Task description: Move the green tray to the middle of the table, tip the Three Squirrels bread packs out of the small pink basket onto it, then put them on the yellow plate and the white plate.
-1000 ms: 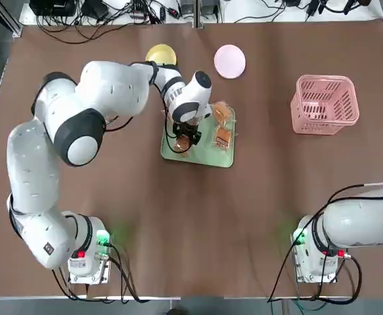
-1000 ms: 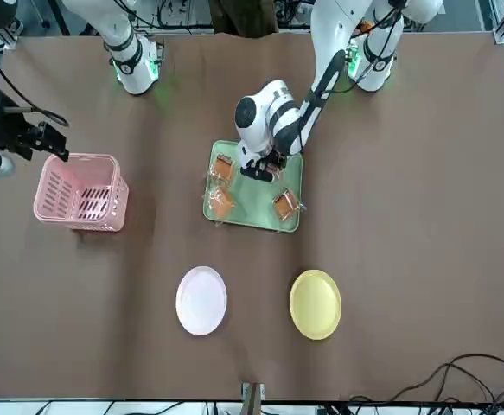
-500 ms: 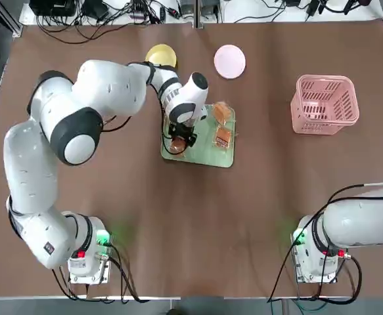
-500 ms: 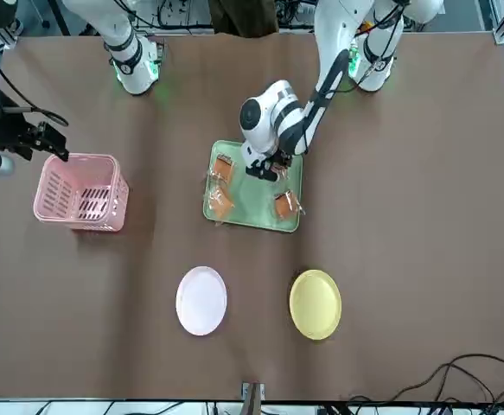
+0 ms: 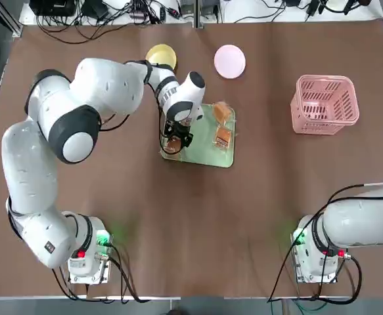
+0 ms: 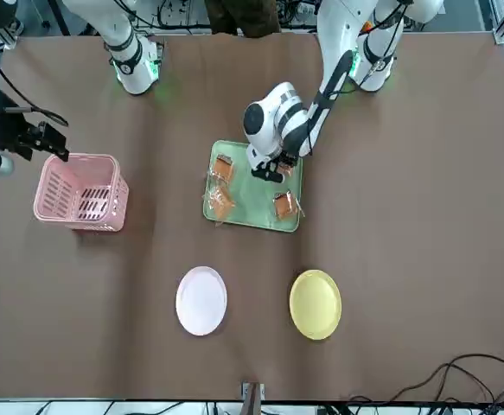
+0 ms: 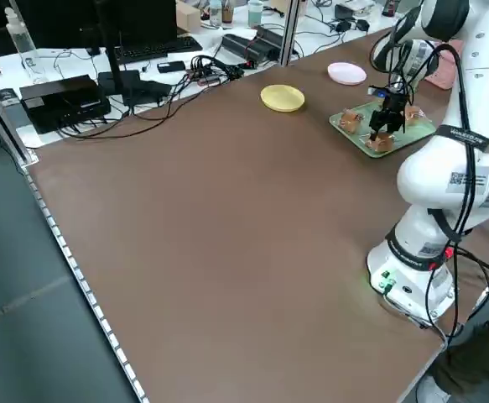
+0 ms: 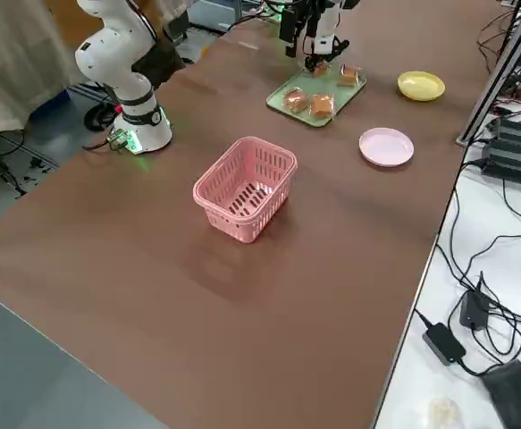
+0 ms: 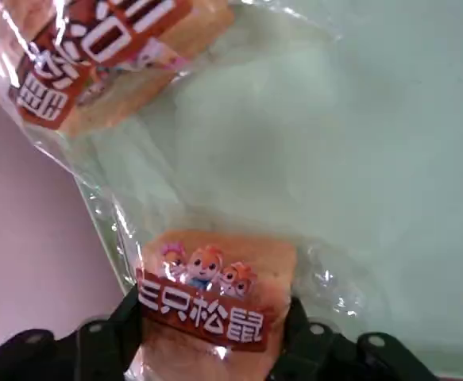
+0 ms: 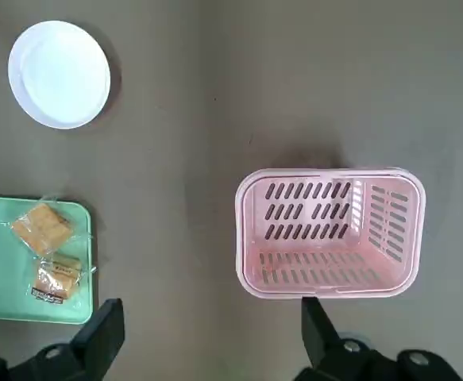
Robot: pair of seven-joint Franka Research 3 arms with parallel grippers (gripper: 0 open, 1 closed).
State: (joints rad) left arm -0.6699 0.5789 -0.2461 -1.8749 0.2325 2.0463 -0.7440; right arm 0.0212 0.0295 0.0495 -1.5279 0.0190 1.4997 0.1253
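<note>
Bread pack (image 9: 207,298) is now pinched in the left jaws (image 5: 175,139) and still down on the green tray's (image 5: 201,152) near-left corner, mid-counter; right jaws spread, parked.

Glossy clear-wrapped bread pack (image 9: 211,294) on smooth plastic tray (image 9: 358,159)

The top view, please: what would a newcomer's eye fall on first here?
Most striking is the big white left arm stretched across the table, its left gripper shut on a bread pack at the near-left corner of the green tray in the middle. Two more bread packs lie on the tray's far-right part. The pink basket stands empty and upright to the right, and the yellow plate and white plate lie bare beyond the tray.
</note>
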